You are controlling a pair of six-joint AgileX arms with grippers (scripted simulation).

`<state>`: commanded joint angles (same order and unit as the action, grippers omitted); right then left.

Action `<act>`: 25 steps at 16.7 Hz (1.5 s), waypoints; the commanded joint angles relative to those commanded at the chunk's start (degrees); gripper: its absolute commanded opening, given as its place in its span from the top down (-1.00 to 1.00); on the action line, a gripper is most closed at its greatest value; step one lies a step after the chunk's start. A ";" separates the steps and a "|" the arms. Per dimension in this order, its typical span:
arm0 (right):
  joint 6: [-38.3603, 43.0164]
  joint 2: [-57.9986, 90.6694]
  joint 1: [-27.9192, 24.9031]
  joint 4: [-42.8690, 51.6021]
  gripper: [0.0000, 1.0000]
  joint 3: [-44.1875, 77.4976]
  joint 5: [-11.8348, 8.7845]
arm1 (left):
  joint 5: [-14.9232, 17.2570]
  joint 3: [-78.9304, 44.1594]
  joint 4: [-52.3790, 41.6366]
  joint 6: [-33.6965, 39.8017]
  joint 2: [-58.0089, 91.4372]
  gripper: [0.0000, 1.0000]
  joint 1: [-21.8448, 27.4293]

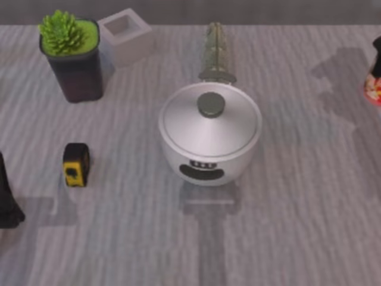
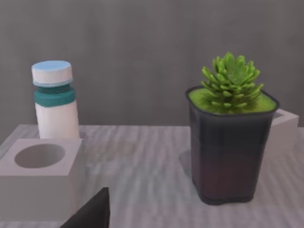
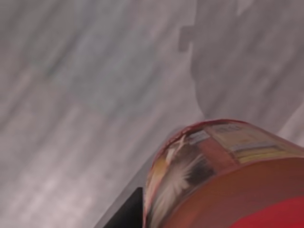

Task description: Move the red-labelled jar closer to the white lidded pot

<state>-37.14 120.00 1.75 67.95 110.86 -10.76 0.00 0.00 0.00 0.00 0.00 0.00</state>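
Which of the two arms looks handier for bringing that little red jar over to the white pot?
The right one. The red-labelled jar sits at the table's right edge and fills the right wrist view up close. The left arm is parked at the far left, across the white lidded pot.

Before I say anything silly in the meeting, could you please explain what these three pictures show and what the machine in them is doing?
It is a simulated robot with two arms at a table. One picture looks down from above; the other two come from cameras on each arm's wrist.

From above, the white lidded pot sits mid-table, a potted succulent and a white square holder at the far left, and a yellow tape measure nearer the left edge. The left arm waits at the left edge. Its wrist camera sees the plant, a second white block and a white bottle with a teal band.

The red-labelled jar is at the right edge. The right wrist camera sees it very close, seemingly lifted above the table, so the right arm is probably carrying it; a dark finger shows beside it.
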 joint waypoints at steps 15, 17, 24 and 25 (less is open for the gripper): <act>24.50 -3.95 -8.63 -8.04 1.00 -10.75 7.02 | 0.00 0.00 0.00 0.00 0.00 -1.00 0.00; 33.25 -5.21 -11.55 -10.84 1.00 -14.24 9.45 | 0.00 0.00 0.00 0.00 0.00 -1.00 0.00; 53.99 -8.77 -19.44 -18.34 1.00 -23.75 15.88 | 0.00 0.00 0.00 0.00 0.00 -1.00 0.00; 54.66 -8.92 -19.76 -18.64 1.00 -24.15 16.14 | 0.00 0.00 0.00 0.00 0.00 -1.00 0.00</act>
<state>17.51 111.08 -18.01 49.30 86.71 5.38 0.00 0.00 0.00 0.00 0.00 0.00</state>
